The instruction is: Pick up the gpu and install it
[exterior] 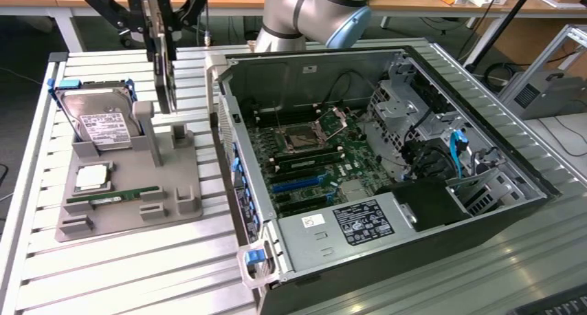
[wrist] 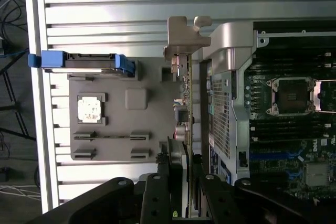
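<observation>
Grey fixture tray [exterior: 179, 169], blue-railed hard drive [exterior: 99, 121] (white label), dark gpu [exterior: 165, 67], green motherboard [exterior: 275, 150]

A slatted aluminium table [exterior: 119, 274] carries 2 things. In the exterior view, a grey moulded tray [exterior: 179, 174] lies flat on the slats at about 9 o'clock. An open computer case [exterior: 312, 67] lies on its side from the middle out toward 3 o'clock, open face up. The tray sits just beside the case, at the case's 9 o'clock. Bare slats show at the tray's 6 o'clock and 12 o'clock.
</observation>
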